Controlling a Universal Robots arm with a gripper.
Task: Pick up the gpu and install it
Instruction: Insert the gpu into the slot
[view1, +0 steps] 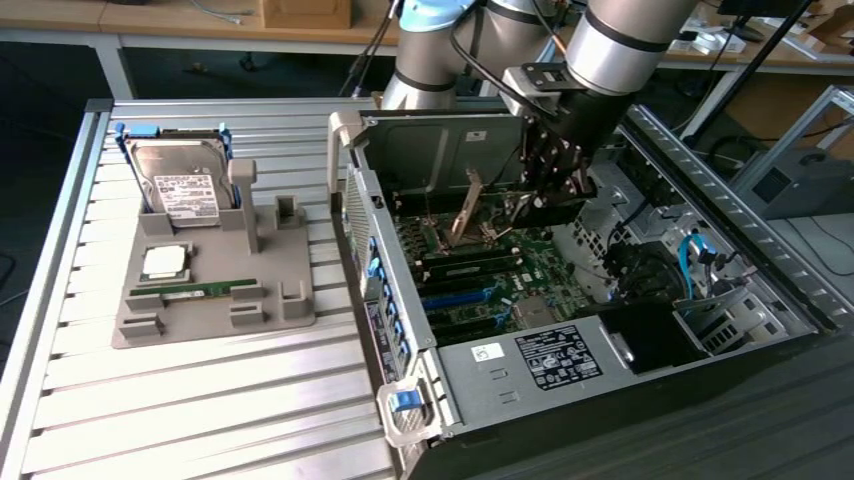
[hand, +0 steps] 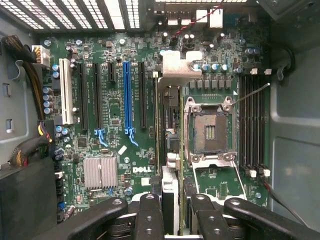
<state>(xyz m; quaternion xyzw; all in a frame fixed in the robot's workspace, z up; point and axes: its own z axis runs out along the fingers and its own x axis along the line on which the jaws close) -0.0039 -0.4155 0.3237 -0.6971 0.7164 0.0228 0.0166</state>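
Wrist view: gripper (hand: 170, 212) is pinching the gpu (hand: 169, 145) edge-on between its fingers (hand: 150, 215), so the card reads as a thin vertical strip w/ silvery bracket (hand: 181, 64) at the far end, hanging over the motherboard (hand: 115, 115) between the expansion slots and the open cpu socket (hand: 209, 131). It's above the board, not seated; it looks closer to the socket than to the blue slot (hand: 126, 92), though depth is hard to judge. Exterior view puts the gripper (view1: 554, 195) inside the open pc case (view1: 561, 350), w/ the card (view1: 470, 205) tilted. Risks, as I judge them: card edge misses its slot and scrapes board components; drift toward the bare socket could damage it; the tilt may jam the bracket against the case's rear wall. Count: 1 gpu, 1 gripper, 1 case, 1 blue slot, 1 white slot (hand: 64, 90), approx 4 black slots. On the grey fixture (view1: 214, 300) outside: 1 hard drive (view1: 180, 185), 1 cpu chip (view1: 166, 261), 1 memory stick (view1: 194, 287).
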